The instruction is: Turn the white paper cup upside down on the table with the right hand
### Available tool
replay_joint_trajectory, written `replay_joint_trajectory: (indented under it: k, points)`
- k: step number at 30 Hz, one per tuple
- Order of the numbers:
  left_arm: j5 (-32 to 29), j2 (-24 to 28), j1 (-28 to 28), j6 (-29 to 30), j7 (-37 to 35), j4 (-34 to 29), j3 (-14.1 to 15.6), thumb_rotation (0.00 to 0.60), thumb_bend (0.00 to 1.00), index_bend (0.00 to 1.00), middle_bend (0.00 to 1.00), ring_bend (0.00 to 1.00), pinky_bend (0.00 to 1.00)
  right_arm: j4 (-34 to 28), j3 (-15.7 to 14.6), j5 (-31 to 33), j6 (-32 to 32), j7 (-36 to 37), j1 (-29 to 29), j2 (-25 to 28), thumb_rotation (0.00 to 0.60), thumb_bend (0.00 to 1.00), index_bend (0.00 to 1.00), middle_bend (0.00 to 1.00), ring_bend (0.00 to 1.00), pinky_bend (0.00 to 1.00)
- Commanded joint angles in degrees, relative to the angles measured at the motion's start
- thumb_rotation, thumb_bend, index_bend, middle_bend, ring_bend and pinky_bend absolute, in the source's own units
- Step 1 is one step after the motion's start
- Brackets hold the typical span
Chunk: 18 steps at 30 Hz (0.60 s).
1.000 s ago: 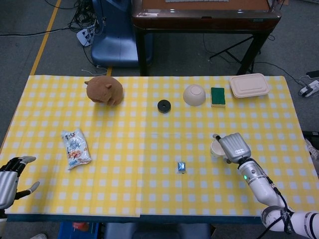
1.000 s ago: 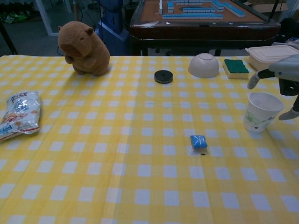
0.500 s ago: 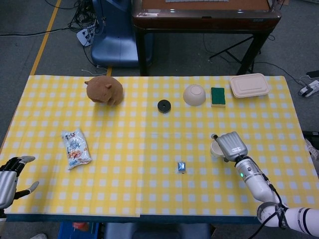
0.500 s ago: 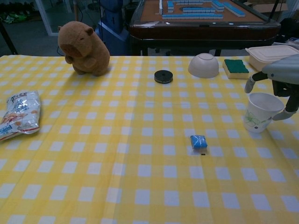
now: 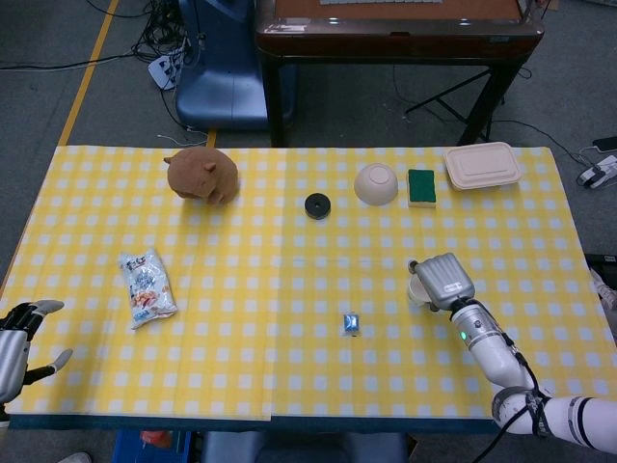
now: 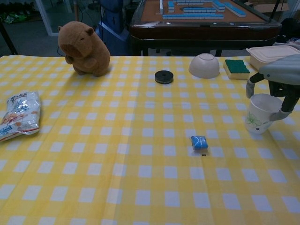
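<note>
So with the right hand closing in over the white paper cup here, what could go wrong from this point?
The right hand sits over the upright white paper cup with fingers either side of the rim; whether they touch is unclear. A hard squeeze could crush the thin wall, and a loose hold might drop the cup mid-turn. The cup stands near the table's right edge, so it could roll off. The small blue wrapped object lies nearby and might be knocked.

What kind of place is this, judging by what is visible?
Probably an indoor lab or test room, not a home: a mahjong table stands behind the checked table, and loose cables with a power strip lie on the floor.
</note>
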Motion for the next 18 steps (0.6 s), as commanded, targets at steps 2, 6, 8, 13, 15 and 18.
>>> replay_joint_trajectory:
  k: [2, 6, 8, 13, 15, 18]
  points:
    - [0.01, -0.01, 0.00, -0.03, 0.08, 0.01, 0.02, 0.600, 0.19, 0.33, 0.29, 0.23, 0.40, -0.06, -0.23, -0.90, 0.64, 0.99, -0.20, 0.25, 0.600, 0.00, 0.41, 1.00, 1.00, 1.00]
    - [-0.04, 0.00, -0.04, -0.22, 0.18, -0.02, 0.05, 0.600, 0.19, 0.33, 0.29, 0.23, 0.40, -0.94, -0.07, -2.92, 1.92, 3.69, -1.17, 1.24, 0.600, 0.00, 0.42, 1.00, 1.00, 1.00]
    - [-0.11, 0.03, -0.05, -0.29, 0.24, -0.04, 0.05, 0.600, 0.19, 0.33, 0.29, 0.23, 0.40, -1.54, 0.29, -4.96, 2.97, 6.64, -2.18, 1.99, 0.600, 0.00, 0.42, 1.00, 1.00, 1.00]
    - [-0.08, 0.03, -0.05, -0.36, 0.49, -0.17, 0.10, 0.600, 0.19, 0.33, 0.29, 0.23, 0.40, -1.38, 1.12, -10.66, 4.85, 16.53, -5.09, 3.39, 0.600, 0.00, 0.42, 1.00, 1.00, 1.00]
    - [0.04, 0.01, -0.04, -0.34, 0.64, -0.23, 0.16, 0.600, 0.19, 0.33, 0.29, 0.23, 0.40, -0.46, 1.42, -13.03, 5.19, 22.23, -6.46, 3.60, 0.600, 0.00, 0.42, 1.00, 1.00, 1.00]
    - [0.26, 0.03, -0.05, -0.36, 0.73, -0.36, 0.27, 0.600, 0.19, 0.33, 0.29, 0.23, 0.40, 1.82, 1.79, -16.44, 5.72, 31.72, -8.55, 3.16, 0.600, 0.00, 0.42, 1.00, 1.00, 1.00]
